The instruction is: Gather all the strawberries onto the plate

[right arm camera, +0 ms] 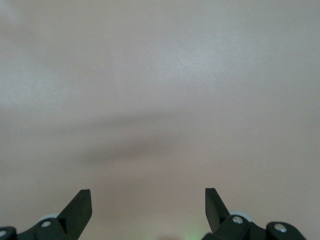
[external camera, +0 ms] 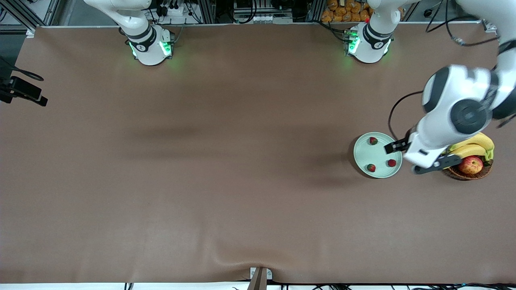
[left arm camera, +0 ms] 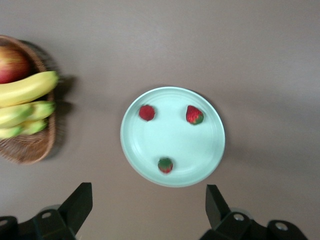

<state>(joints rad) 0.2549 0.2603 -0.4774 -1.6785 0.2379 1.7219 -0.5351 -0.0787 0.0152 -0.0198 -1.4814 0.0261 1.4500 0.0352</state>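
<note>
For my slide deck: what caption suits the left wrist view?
Left gripper, open and empty, over the table beside a green plate holding three strawberries.

wicker basket (external camera: 467,174) | bananas (external camera: 472,146), apple (external camera: 471,164) inside | brown table (external camera: 201,161)

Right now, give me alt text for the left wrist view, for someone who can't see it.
A pale mint-green plate on a brown table holds three strawberries, spaced apart. The left gripper hangs above with its fingers wide open and empty. A wicker basket of bananas and an apple sits beside the plate.
</note>
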